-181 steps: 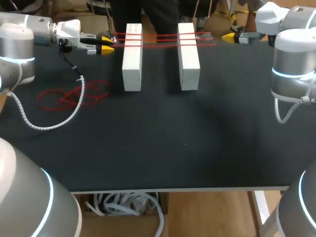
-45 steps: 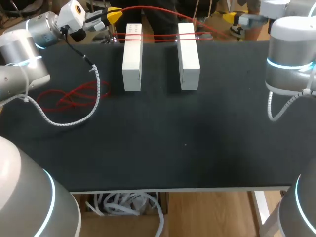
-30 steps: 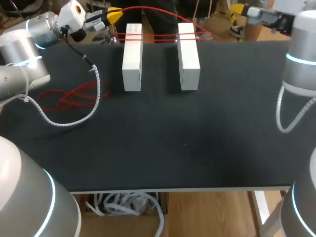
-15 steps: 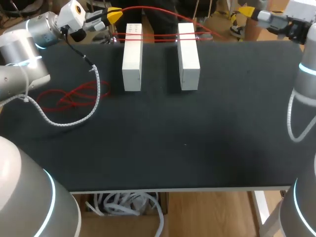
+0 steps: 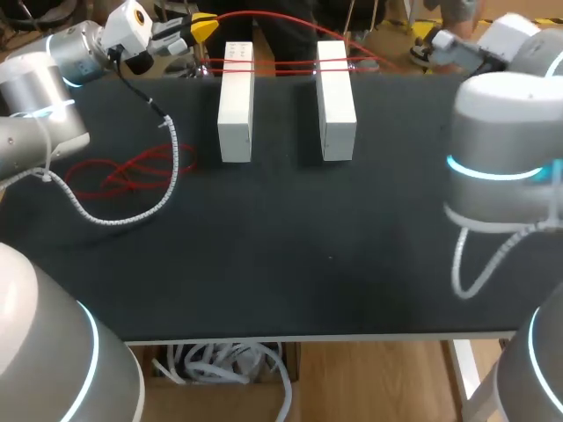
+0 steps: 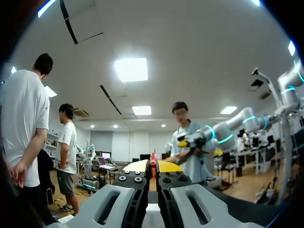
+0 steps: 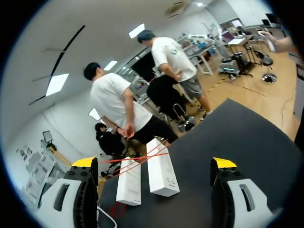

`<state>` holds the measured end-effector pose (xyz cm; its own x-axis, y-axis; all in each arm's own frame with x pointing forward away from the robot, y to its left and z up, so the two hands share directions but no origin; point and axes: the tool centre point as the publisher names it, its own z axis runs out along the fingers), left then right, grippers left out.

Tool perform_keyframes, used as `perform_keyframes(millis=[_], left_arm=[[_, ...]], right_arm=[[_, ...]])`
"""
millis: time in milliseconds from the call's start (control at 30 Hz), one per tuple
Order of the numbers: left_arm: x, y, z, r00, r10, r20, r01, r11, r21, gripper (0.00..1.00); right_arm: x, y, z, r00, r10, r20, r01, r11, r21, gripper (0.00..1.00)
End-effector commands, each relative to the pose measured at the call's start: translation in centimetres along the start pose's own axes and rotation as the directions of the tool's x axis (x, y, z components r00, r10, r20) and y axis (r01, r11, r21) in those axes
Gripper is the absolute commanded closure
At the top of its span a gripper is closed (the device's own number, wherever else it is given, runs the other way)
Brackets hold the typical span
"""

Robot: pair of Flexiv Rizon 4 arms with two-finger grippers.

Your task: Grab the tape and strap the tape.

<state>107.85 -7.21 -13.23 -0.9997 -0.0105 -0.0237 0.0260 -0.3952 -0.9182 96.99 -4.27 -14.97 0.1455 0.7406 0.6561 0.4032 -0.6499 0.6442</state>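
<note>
1. The left claw [image 5: 195, 28] is raised over the far left corner of the table [image 5: 308, 255], pointing to the right. In its own wrist view the left claw [image 6: 152, 167] has its two yellow tips pressed almost together, with a thin sliver of the red tape [image 6: 152, 163] pinched between them
2. From those tips the tape [image 5: 264, 16] runs right in a raised arc over both white blocks and comes down past the right block at the table's far edge
3. A loose heap of tape [image 5: 132, 171] lies flat on the table, nearer the camera than the left claw and well apart from it, to the left of the left block. The arm's white coiled cable [image 5: 163, 189] curves around the heap's right side and crosses over some of its loops
4. The left block [image 5: 236, 101] and the right block [image 5: 336, 98] lie side by side with a gap between them. Straight strands of tape are stretched across their far ends, touching their tops
5. The right claw [image 7: 154, 162] is wide open, its yellow tips far apart and holding nothing. Ahead of it, well apart, lie the two blocks [image 7: 160, 173], with the strands of tape [image 7: 142, 159] across their far ends
6. The right arm [image 5: 501, 132] stands over the table's right side
</note>
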Motion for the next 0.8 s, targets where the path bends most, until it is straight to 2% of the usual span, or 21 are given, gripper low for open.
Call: perform_keyframes(millis=[33,600,667,700,733,767,800], left_arm=[[0.2,-0.1,0.1,1.0,0.001,0.004,-0.001,1.0,-0.001,1.0],[0.2,-0.1,0.1,1.0,0.001,0.004,-0.001,1.0,-0.001,1.0],[0.2,-0.1,0.1,1.0,0.001,0.004,-0.001,1.0,-0.001,1.0],[0.2,-0.1,0.1,1.0,0.001,0.004,-0.001,1.0,-0.001,1.0],[0.2,-0.1,0.1,1.0,0.001,0.004,-0.001,1.0,-0.001,1.0],[0.2,-0.1,0.1,1.0,0.001,0.004,-0.001,1.0,-0.001,1.0],[0.2,-0.1,0.1,1.0,0.001,0.004,-0.001,1.0,-0.001,1.0]], right_arm=[[-0.2,-1.3,1.8,0.836,0.526,0.156,-0.289,0.664,-0.689,0.0],[-0.2,-1.3,1.8,0.836,0.526,0.156,-0.289,0.664,-0.689,0.0],[0.4,-1.1,1.3,0.721,0.637,0.271,-0.413,0.71,-0.57,0.0],[0.6,-0.9,1.1,0.666,0.676,0.315,-0.483,0.713,-0.509,0.0],[0.7,-0.8,0.9,0.635,0.697,0.333,-0.536,0.708,-0.46,0.0],[0.8,-0.9,1.0,0.63,0.698,0.341,-0.54,0.709,-0.453,0.0],[0.9,-1.0,1.2,0.611,0.719,0.331,-0.574,0.69,-0.441,0.0]])
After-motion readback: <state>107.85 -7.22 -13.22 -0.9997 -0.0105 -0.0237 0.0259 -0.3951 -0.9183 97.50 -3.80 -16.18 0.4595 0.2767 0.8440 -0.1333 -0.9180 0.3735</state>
